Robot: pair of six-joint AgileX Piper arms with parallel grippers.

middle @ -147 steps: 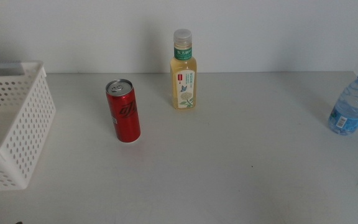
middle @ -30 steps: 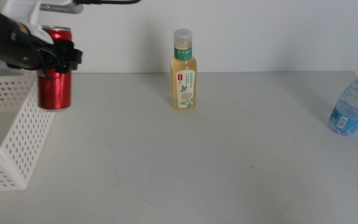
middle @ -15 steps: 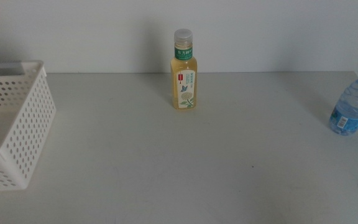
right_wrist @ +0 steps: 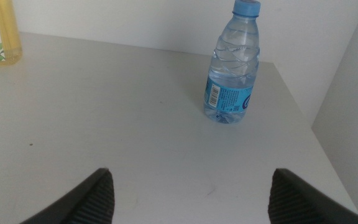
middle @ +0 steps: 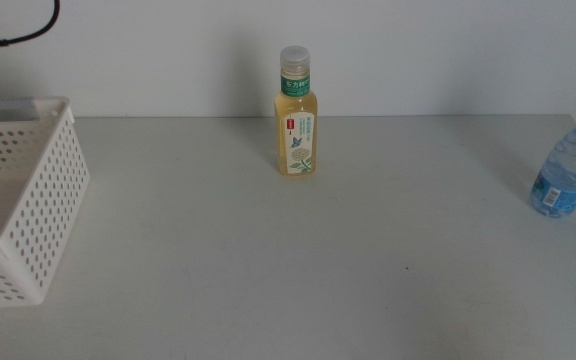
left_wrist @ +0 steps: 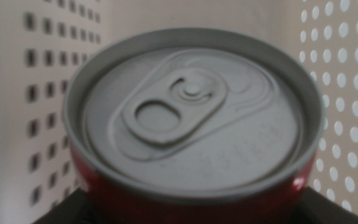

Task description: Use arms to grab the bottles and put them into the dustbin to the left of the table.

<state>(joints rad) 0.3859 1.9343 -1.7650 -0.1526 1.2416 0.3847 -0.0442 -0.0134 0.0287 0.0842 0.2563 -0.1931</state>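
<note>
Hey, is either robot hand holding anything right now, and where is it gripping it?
The left hand holds the red can by its sides, just under the top rim, inside the white basket. The right hand is open and holds nothing.

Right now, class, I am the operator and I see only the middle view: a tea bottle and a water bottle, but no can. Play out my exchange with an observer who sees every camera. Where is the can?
Observer: The left wrist view shows the can upright, lid towards the camera, gripped by the left gripper.
Operator: Is it inside the basket?
Observer: Yes. Perforated walls of the basket stand on both sides of it.
Operator: And the right arm?
Observer: Out of your view, the right gripper waits above the table with its jaws open, facing the water bottle.
</note>
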